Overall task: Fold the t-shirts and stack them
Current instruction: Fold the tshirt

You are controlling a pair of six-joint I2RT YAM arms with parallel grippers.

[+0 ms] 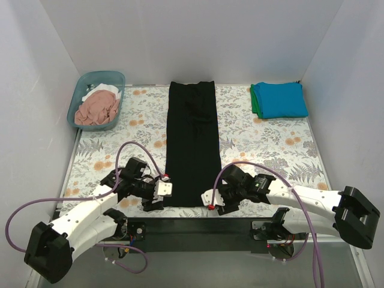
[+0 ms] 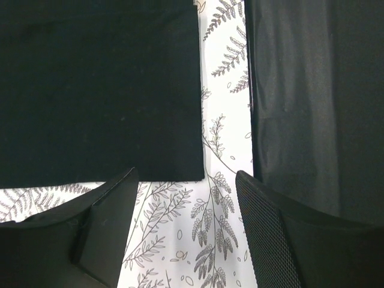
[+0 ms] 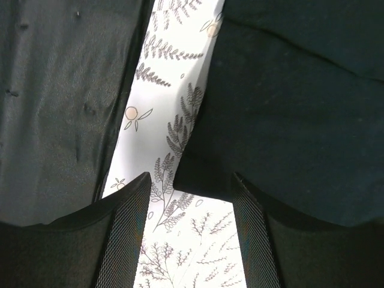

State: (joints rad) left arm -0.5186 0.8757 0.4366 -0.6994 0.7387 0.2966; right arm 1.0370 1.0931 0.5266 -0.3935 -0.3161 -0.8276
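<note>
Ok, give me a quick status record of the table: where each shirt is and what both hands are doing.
black t-shirt: folded into a long strip, flat mid-table
left hand: open, at the strip's near left corner, nothing gripped
right hand: open, at its near right corner, nothing gripped
folded: teal-blue t-shirt on green t-shirt, far right
tub: far left, holds pink t-shirt and white t-shirt, unfolded

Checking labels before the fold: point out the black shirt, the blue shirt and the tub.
black shirt (image 1: 191, 144), top view, middle of the strip.
blue shirt (image 1: 282, 99), top view, centre of top layer.
tub (image 1: 94, 128), top view, near wall.
</note>
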